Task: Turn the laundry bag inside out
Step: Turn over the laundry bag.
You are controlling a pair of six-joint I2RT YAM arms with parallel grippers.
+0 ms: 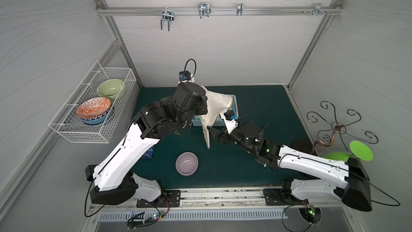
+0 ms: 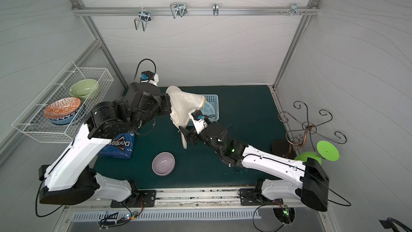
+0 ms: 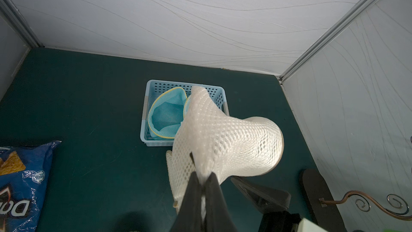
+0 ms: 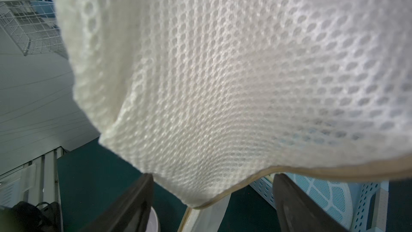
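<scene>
Laundry bag (image 1: 215, 106) – white honeycomb mesh with a tan hem – hangs in the air over the near edge of the blue basket (image 3: 147, 112), at the middle of the green table mat (image 1: 256, 112). It is clear of the mat in both top views.

The left arm rises steeply from its base at the near left edge. Its elbow is bent high and its wrist is folded over toward the centre. The left gripper (image 3: 201, 175) is clamped on a pinched fold of the mesh, and the cloth flares out from the dark fingers (image 3: 192, 188) into a wide bell.

The right arm lies low and long from its base at the near right, with the forearm stretched toward the centre. The right gripper (image 4: 213, 175) sits beneath the lower part of the bag, jaws spread wide. In the right wrist view the hem drops between the two fingers (image 4: 133, 199), and I cannot tell whether either one touches the cloth. A narrow flap of the bag trails down just beside this gripper in a top view.

A pale blue mesh bag (image 3: 165, 114) lies inside the basket. A purple bowl (image 1: 186, 164) stands on the mat near the front, and a blue chip bag (image 2: 120, 146) lies partly under the left arm.
</scene>
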